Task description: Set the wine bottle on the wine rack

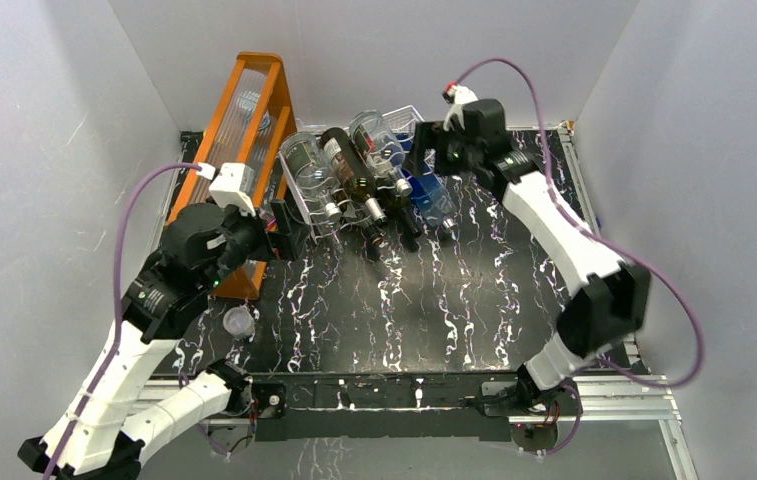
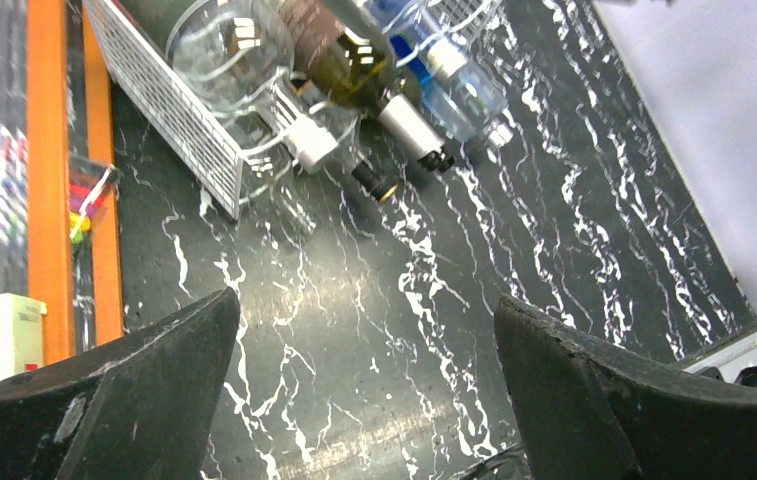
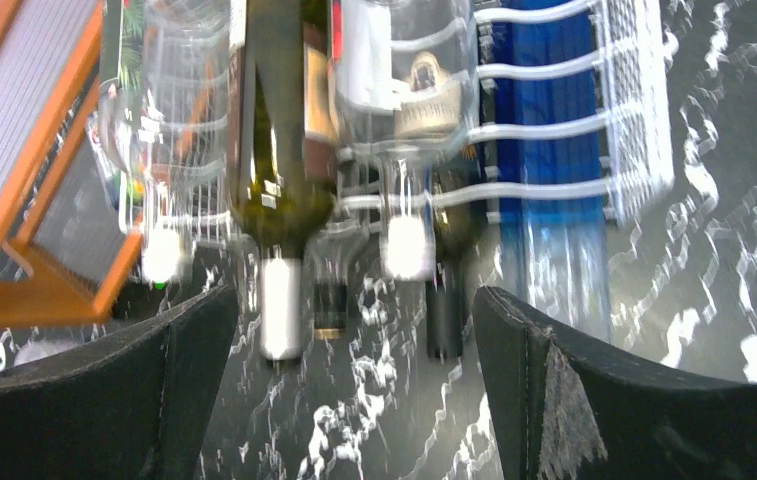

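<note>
Right gripper (image 3: 352, 300): jaws spread wide, holding nothing, facing the bottle necks just beyond its fingertips. The wine bottle (image 3: 279, 150), dark green with a pale capsule, lies on the white wire wine rack (image 3: 636, 110) between clear bottles (image 3: 406, 100), neck toward the arms. Left gripper (image 2: 366, 305): likewise spread and empty, above the marbled table (image 2: 354, 380) near the rack's front corner, beside the orange frame (image 2: 49, 200).

Left hand (image 2: 364, 305) gapes toward bottles (image 2: 344, 60) lying in the wine rack (image 2: 169, 110).
</note>
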Controlling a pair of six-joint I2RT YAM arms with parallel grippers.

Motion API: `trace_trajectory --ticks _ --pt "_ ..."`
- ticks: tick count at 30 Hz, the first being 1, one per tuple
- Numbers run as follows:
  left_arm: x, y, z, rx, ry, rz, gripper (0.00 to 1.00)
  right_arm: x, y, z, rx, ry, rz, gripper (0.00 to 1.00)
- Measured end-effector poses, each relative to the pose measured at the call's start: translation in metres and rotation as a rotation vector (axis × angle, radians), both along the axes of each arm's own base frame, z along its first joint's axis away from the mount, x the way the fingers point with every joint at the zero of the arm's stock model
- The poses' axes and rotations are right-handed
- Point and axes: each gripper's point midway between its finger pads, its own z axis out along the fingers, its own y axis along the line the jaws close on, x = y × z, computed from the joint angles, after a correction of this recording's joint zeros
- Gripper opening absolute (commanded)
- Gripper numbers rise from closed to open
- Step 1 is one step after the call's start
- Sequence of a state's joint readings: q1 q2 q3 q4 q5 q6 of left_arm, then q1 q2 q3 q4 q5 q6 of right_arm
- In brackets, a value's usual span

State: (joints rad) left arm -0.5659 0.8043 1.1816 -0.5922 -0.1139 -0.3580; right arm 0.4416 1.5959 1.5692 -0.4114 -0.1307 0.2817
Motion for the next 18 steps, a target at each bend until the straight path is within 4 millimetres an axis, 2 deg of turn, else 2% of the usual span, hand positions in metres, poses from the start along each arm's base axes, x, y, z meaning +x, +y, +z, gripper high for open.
trace_trajectory --ticks 4,9,13,18 --pt "-0.007 0.01 0.022 -0.012 -0.063 0.014 0.98 -0.057 -0.04 0.008 -0.03 -0.044 -0.046 0.98" --pt "-0.018 0.025 0.04 -0.014 -0.114 0.043 0.98 -0.112 -0.089 0.027 -0.071 -0.145 -0.136 0.98" --pt "-0.028 0.037 0.052 -0.007 -0.159 0.059 0.98 -0.149 -0.123 0.058 -0.062 -0.262 -0.206 0.98" --pt "-0.037 0.051 0.075 0.013 -0.218 0.076 0.98 -0.188 -0.151 0.098 0.009 -0.417 -0.264 0.98"
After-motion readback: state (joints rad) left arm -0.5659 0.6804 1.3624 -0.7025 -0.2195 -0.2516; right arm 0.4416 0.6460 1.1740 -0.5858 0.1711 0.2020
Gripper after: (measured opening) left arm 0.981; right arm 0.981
